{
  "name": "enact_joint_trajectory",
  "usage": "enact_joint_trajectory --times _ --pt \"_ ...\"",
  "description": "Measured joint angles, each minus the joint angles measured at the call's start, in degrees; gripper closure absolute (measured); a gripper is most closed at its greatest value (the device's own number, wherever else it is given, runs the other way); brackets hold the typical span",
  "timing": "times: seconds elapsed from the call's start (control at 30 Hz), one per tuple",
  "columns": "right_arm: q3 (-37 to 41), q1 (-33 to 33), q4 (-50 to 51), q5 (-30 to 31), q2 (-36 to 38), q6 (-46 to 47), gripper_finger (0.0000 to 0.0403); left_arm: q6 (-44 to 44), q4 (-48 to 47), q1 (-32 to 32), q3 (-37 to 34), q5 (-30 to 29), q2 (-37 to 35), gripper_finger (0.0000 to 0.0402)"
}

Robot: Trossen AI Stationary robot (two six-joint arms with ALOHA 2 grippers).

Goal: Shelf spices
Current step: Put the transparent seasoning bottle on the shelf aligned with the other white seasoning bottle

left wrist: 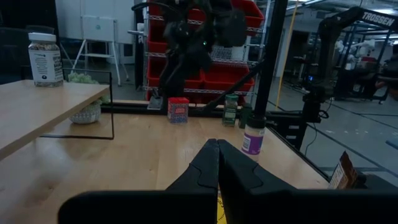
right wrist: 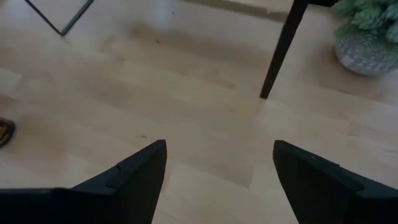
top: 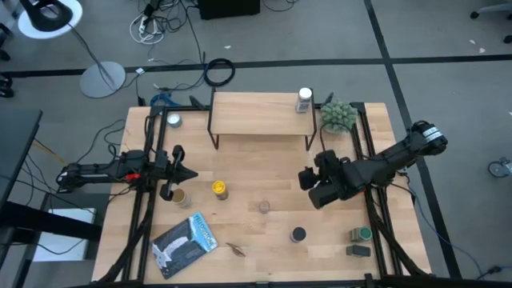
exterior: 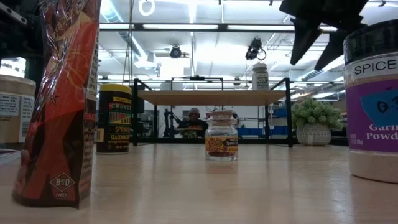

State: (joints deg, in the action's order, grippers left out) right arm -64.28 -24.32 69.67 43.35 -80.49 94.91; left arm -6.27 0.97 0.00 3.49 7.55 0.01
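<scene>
While the left gripper [top: 189, 174], fingers pressed shut and empty, points at the yellow-lidded spice jar [top: 219, 189] just ahead of the low light-wood shelf on black legs [top: 260, 113], one white-capped clear bottle [top: 304, 100] already stands on the shelf's right end. Right of the shelf's front legs, the right gripper [top: 303, 178] hangs with fingers spread wide and empty. By my reading, the small clear upright jar [top: 263, 207] in front of the shelf lies nearer this right gripper, toward the front edge from its fingertips.

Closed left pincer [left wrist: 217, 163] over table; white-capped bottle [left wrist: 45, 58] on shelf [left wrist: 37, 109]

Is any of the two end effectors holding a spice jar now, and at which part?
No. The left end effector is shut on nothing; the right end effector is open over bare table.
</scene>
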Motion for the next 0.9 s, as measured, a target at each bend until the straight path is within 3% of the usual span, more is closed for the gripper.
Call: enact_joint_trajectory --times 0.2,0.33,0.47,0.7,0.9 --pt "0.3 1.2 -0.4 -0.1 0.0 -0.5 0.0110 0.0 0.0 0.0 0.0 0.0 0.0 0.0394" --pt "0.3 1.0 -0.2 -4.4 0.0 -1.0 0.0110 0.0 0.0 0.0 0.0 0.0 0.0 0.0394" --pt "0.3 -4.4 1.3 -4.4 0.0 1.7 0.0110 0.0 0.0 0.0 0.0 0.0 0.0 0.0394" --pt "0.3 -15.0 7.5 -4.0 0.0 15.7 0.0110 0.0 0.0 0.0 0.0 0.0 0.0 0.0394" --pt "0.3 -20.3 10.5 -3.8 0.0 21.0 0.0110 0.0 0.0 0.0 0.0 0.0 0.0 0.0394"
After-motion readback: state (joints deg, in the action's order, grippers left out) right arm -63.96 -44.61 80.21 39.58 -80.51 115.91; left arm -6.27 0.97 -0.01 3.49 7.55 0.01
